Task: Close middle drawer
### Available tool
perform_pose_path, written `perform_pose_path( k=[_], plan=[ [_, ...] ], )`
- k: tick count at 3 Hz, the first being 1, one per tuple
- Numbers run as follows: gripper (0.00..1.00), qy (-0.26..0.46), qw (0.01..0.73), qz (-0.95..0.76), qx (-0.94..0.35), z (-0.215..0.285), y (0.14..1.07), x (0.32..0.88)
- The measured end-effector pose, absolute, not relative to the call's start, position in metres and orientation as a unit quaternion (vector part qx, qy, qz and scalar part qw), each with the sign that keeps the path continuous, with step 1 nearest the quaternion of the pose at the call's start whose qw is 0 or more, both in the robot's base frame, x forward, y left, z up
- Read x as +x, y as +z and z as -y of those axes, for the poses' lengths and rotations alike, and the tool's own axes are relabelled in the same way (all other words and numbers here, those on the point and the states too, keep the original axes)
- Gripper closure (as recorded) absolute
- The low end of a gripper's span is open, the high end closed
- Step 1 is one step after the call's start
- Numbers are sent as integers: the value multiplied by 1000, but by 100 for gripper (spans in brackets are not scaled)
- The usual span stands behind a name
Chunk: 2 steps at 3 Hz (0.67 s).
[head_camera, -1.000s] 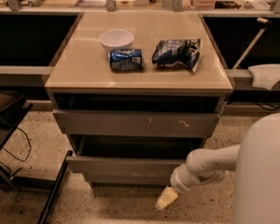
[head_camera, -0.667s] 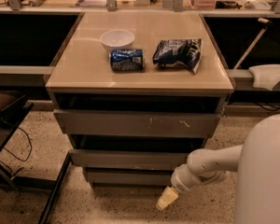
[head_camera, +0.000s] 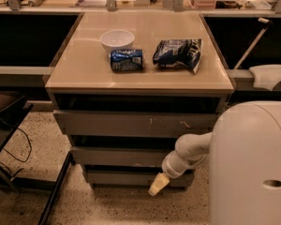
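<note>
Locate the middle drawer (head_camera: pixel 122 156) as second of three beneath the cabinet top (head_camera: pixel 84 74). Note its front standing slightly out, with a dark slot above. Treat the long axis as left to right and the closing direction as straight into the cabinet, away from the camera.

Find the gripper (head_camera: pixel 158 185) low at the right, below the middle front's right end and in front of the bottom drawer front (head_camera: pixel 117 177). Reads as one pale wedge with no gap in view, yet fully open, holding nothing. Judged need: up, then inward.

Cannot confirm contact with either front. Hidden behind the forearm (head_camera: pixel 187 153): the middle front's right end. Lost in shadow: the drawer's inside.
</note>
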State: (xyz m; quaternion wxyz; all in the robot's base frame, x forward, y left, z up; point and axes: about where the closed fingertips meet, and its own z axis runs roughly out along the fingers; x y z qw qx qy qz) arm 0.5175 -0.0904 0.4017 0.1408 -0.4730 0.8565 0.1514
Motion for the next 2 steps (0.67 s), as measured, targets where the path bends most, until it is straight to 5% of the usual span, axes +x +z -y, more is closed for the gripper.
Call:
perform_pose_path(
  k=[2],
  plan=[
    [0,148,147,-853,-479,82,405,530]
  ],
)
